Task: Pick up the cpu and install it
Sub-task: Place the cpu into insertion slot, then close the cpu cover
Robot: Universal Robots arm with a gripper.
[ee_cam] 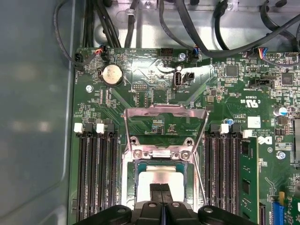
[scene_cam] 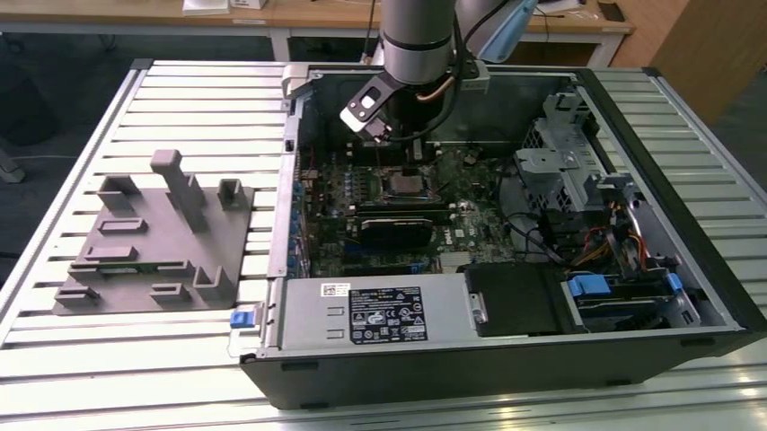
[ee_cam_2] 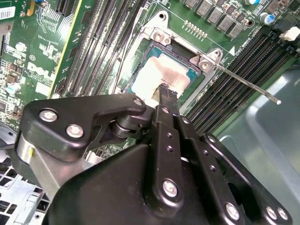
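**Fingers closed over the cpu in its socket**

In the exterior view the arm reaches down from the far side into an open computer case (scene_cam: 504, 377) that lies on its side on the slatted tabletop (scene_cam: 180, 99). A grey plastic block (scene_cam: 156, 242) with upright posts stands on the tabletop at the exterior view's left, just beside the case.

The gripper (ee_cam: 161, 190) hangs inside the case, over the far-middle part of the green motherboard (ee_cam: 140, 75). In both wrist views its two black fingers (ee_cam_2: 165, 93) are pressed together with nothing between them. Their tips are right at the top of the cpu (ee_cam: 159, 174), though I cannot tell whether they touch it.

The cpu lies flat inside the socket, pale metal face up, and is not lifted. The socket's metal load frame (ee_cam: 164, 108) is swung open and lies back on the board. In the second wrist view the thin retention lever (ee_cam_2: 248, 85) sticks out sideways, free of its catch. Rows of dark memory slots (ee_cam: 96, 173) run along both sides of the socket. A round coin battery (ee_cam: 112, 74) sits on the board well apart from the fingers.
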